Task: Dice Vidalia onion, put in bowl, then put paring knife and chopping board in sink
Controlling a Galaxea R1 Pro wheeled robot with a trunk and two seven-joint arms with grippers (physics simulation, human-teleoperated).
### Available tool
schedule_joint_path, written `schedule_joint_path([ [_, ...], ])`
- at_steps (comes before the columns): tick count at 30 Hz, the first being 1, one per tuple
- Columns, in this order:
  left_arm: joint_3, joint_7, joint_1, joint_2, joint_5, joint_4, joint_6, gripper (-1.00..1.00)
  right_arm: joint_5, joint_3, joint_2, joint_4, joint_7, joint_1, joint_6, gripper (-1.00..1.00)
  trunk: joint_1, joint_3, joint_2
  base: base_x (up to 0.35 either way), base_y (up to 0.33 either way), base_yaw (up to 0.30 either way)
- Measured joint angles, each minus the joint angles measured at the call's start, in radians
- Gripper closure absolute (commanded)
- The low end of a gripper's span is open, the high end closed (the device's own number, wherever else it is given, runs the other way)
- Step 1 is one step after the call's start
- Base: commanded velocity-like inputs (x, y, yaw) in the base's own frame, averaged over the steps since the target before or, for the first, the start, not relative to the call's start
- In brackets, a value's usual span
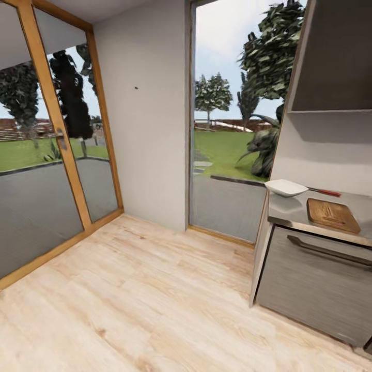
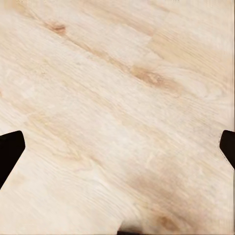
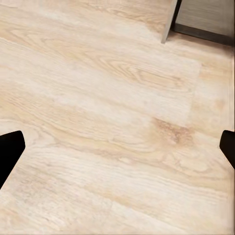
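- The pale wooden plank floor point(image 2: 117, 98) lies under both tools; the left tool point(image 2: 117, 147) and right tool point(image 3: 117, 147) have their fingers wide apart, holding nothing.
- On the grey glossy counter point(image 1: 289, 209) the white squarish bowl point(image 1: 285, 187) is near the brown wooden chopping board point(image 1: 332, 215), with the red-handled paring knife point(image 1: 324, 192) behind.

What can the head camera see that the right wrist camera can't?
The head view alone takes in the countertop with the white bowl, the red-handled paring knife behind it and the brown chopping board, plus the drawer, the glass door and the garden trees outside.

The right wrist view alone looks straight down past the dark fingertips of the right gripper, which are spread wide apart and hold nothing.

Both show the pale wooden floor and a bit of the grey cabinet.
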Motion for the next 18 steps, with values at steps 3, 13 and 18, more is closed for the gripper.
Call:
schedule_joint_path([
  [3, 0.0, 0.0, 0.0, 0.0, 0.0, 0.0, 0.0, -1.0, 0.0, 0.0, 0.0, 0.0, 0.0, 0.0, 0.0, -1.0, 0.0, 0.0, 0.0, 0.047, -0.011, -0.287],
  [13, 0.0, 0.0, 0.0, 0.0, 0.0, 0.001, 0.0, -1.0, 0.0, 0.0, 0.0, 0.0, 0.0, 0.0, 0.0, -1.0, 0.0, 0.0, 0.0, 0.005, -0.001, -0.287],
  [18, 0.0, 0.0, 0.001, -0.001, 0.0, 0.001, 0.0, -1.0, 0.0, 0.0, 0.0, 0.0, 0.0, 0.0, 0.0, -1.0, 0.0, 0.0, 0.0, 0.0, 0.0, -0.287],
])
